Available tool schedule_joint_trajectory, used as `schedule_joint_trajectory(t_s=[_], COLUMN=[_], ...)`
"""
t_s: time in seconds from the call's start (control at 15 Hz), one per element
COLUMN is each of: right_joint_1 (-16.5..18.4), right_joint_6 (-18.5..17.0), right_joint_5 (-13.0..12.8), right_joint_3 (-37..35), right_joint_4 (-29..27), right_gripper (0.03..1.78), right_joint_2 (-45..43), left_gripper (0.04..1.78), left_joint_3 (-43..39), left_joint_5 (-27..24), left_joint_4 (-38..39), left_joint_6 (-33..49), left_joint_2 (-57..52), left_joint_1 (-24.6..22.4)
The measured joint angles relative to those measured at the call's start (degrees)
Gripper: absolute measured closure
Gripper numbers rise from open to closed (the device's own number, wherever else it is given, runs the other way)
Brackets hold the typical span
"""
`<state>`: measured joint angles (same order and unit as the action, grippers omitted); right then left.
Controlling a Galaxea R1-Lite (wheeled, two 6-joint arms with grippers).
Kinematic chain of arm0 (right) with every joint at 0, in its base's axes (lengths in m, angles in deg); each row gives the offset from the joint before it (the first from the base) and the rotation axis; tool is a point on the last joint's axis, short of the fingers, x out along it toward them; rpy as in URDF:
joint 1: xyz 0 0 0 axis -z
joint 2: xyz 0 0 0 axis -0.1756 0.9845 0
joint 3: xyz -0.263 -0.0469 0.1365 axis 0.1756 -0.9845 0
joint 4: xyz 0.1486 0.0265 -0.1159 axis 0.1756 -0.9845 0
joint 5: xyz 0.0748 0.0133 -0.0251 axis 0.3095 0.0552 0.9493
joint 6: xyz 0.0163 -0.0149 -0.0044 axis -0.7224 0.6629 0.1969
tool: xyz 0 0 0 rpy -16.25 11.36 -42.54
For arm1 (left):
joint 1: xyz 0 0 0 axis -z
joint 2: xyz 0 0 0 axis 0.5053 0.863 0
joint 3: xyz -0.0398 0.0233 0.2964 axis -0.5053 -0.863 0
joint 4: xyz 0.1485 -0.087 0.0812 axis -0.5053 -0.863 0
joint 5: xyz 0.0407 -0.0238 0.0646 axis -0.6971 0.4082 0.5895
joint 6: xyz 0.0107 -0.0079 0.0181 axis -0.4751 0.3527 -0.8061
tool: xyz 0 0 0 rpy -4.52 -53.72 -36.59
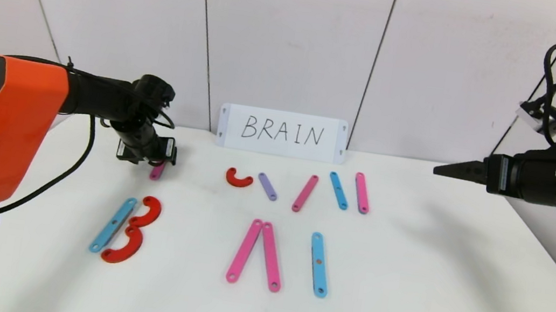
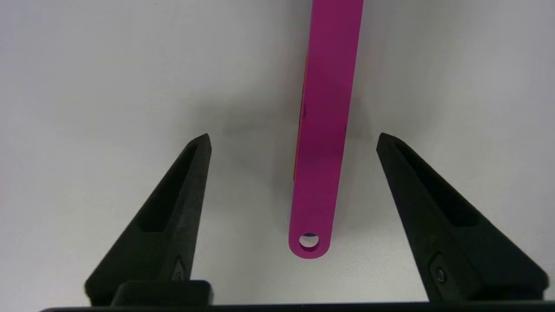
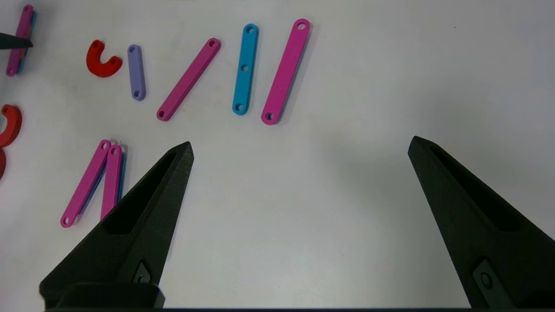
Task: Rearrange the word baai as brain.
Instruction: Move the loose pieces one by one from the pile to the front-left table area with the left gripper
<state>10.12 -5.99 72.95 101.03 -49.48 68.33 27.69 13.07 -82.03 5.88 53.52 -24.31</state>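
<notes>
Straddling a flat, glossy pink strip [image 2: 323, 130]: the left pincer [image 2: 294, 138], agape.

On the white table [image 1: 401, 282] lie five pink strips: one at far left [image 1: 156, 171], two in the far row [image 1: 305, 193] [image 1: 362, 193], two near the middle [image 1: 244, 251] [image 1: 271, 257]. There are three light-blue strips [image 1: 112, 224] [image 1: 338, 190] [image 1: 319, 264], one purple strip [image 1: 268, 186], three red arcs [image 1: 238, 177] [image 1: 148, 212] [image 1: 124, 247], and one white card [image 1: 282, 132].
</notes>
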Motion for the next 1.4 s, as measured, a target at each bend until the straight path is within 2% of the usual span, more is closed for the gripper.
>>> schedule_joint_trajectory(t_s=[0.27,0.4,0.87,1.4], right_joint_1=[0.0,0.0,0.0,-0.1], right_joint_6=[0.0,0.0,0.0,0.0], right_joint_5=[0.0,0.0,0.0,0.0], right_joint_3=[0.0,0.0,0.0,0.0], right_joint_4=[0.0,-0.2,-0.1,-0.2], right_gripper=[0.08,0.08,0.08,0.08], right_joint_2=[0.0,-0.1,-0.1,-0.1], left_gripper=[1.26,1.49,1.52,1.52], left_joint_3=[0.2,0.2,-4.2,-24.9], left_joint_5=[-0.2,-0.2,-0.2,-0.1], left_joint_4=[-0.1,-0.2,-0.8,-0.1], left_joint_6=[0.0,0.0,1.3,3.0], left_joint_2=[0.5,0.6,-4.6,-20.1], left_joint_1=[0.2,0.3,3.3,12.5])
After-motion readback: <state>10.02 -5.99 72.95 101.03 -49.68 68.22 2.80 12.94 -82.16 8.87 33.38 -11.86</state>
